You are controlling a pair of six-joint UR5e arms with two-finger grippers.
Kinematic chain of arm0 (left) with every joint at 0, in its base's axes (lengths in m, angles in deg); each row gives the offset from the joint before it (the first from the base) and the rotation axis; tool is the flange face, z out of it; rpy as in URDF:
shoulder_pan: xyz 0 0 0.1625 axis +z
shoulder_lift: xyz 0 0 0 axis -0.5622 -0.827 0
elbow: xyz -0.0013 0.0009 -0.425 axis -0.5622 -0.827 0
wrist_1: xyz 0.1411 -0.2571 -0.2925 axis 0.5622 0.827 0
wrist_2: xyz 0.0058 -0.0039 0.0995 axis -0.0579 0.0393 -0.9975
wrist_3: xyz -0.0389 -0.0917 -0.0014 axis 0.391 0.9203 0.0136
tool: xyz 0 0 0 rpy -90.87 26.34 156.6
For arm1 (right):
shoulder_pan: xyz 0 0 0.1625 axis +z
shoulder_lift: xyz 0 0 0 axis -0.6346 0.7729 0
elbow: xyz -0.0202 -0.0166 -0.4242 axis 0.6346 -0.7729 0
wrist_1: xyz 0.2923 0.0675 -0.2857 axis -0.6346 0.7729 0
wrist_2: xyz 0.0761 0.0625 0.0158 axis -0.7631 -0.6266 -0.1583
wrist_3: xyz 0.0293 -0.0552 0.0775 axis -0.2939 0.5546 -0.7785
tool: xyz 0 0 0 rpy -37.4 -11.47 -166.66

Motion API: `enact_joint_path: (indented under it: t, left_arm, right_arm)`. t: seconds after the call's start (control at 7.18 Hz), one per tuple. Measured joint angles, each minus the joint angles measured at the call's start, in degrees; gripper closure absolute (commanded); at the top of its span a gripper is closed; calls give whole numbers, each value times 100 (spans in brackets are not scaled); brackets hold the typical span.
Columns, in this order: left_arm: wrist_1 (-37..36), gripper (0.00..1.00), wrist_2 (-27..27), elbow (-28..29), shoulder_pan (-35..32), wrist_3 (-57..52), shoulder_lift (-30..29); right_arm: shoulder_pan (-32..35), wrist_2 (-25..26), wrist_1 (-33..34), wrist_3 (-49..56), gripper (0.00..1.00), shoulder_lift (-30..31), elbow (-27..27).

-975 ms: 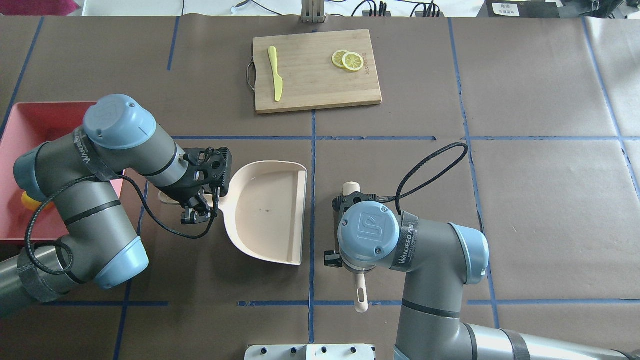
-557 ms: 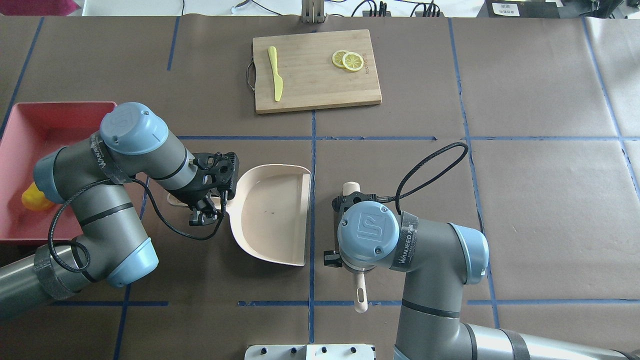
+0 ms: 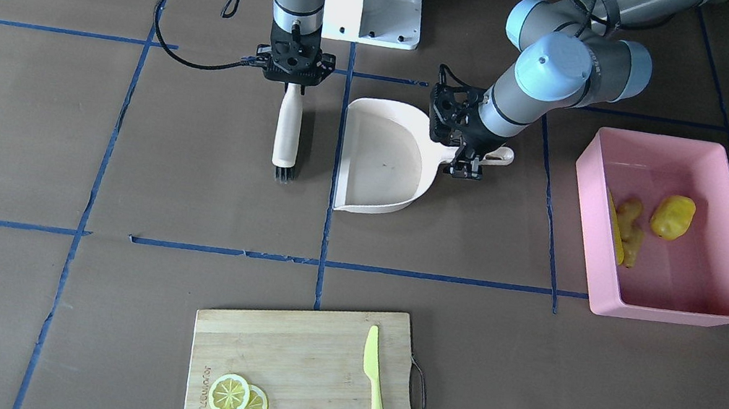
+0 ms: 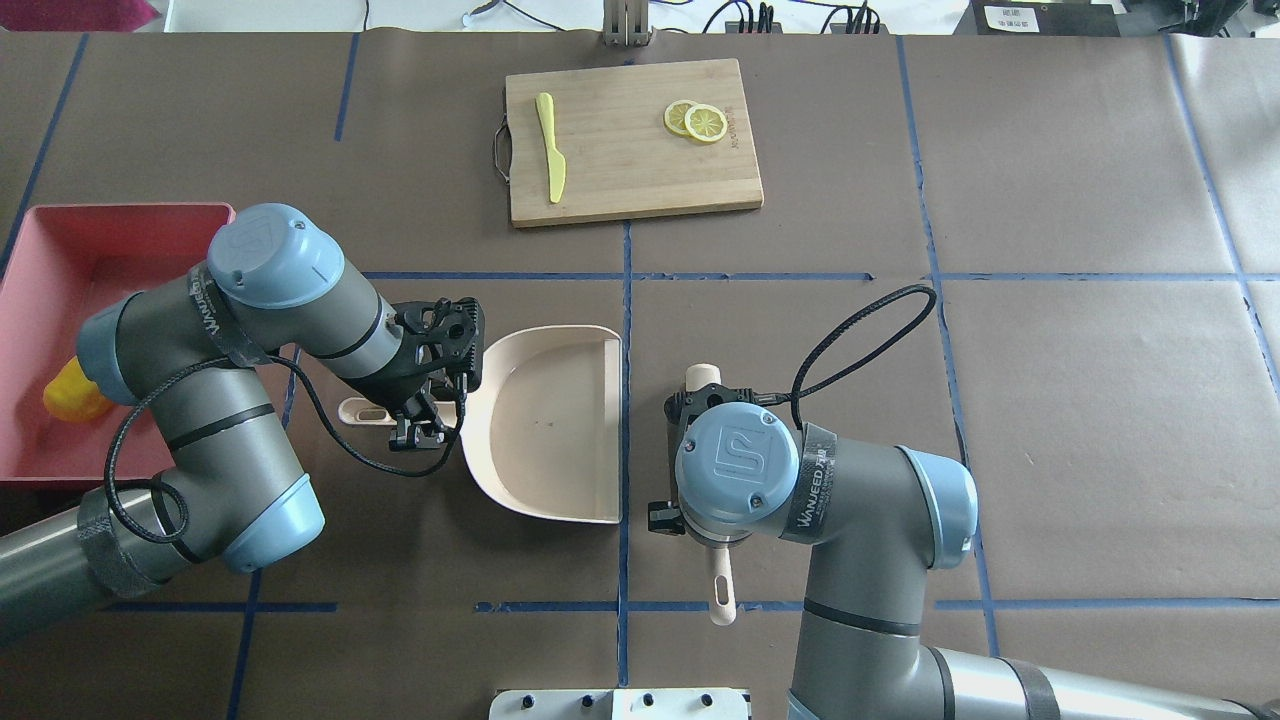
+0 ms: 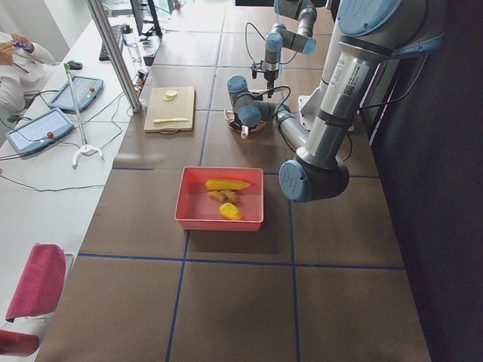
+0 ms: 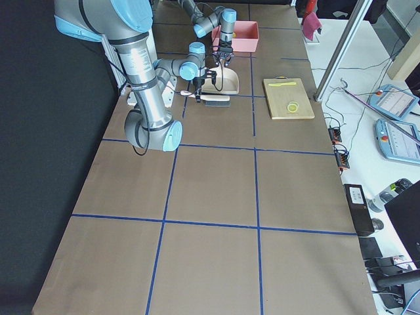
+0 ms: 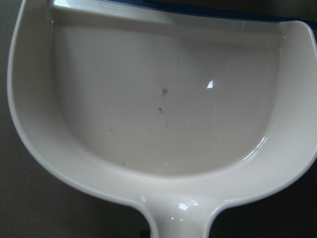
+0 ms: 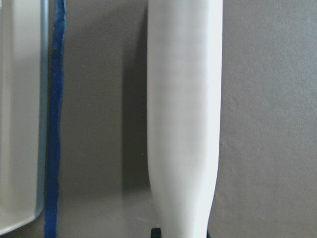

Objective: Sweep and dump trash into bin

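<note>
Brown-paper table point(image 3: 16, 142), blue tape grid. Left gripper point(image 3: 466, 161) releasing dustpan point(image 3: 382, 163) handle, pan lying empty ahead of jaws. Right gripper point(image 3: 292, 85) closed, holding brush point(image 3: 287, 137). Trash point(image 3: 671, 216) sitting in bin point(image 3: 676, 312), well behind left jaws. Probably light, hard, rolling easily; scooping beating pinching.

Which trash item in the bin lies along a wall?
The corn cob, stretched along the bin wall facing the dustpan; ginger root beside it, rounded fruit farther in.

The black strap point(image 4: 815, 482) on the right arm point(image 4: 880, 495) reads "WANJEED"
</note>
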Motion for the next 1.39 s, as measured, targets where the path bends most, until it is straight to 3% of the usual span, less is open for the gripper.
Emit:
enact_joint_path:
  t: [0.7,1.39]
  left_arm:
    - [-68,0,10,-556,-122,171,23]
    - [-89,1,-42,-831,-1073,715,246]
  right_arm:
    - [5,0,0,8,100,8,-6]
    - [0,0,0,1,100,38,13]
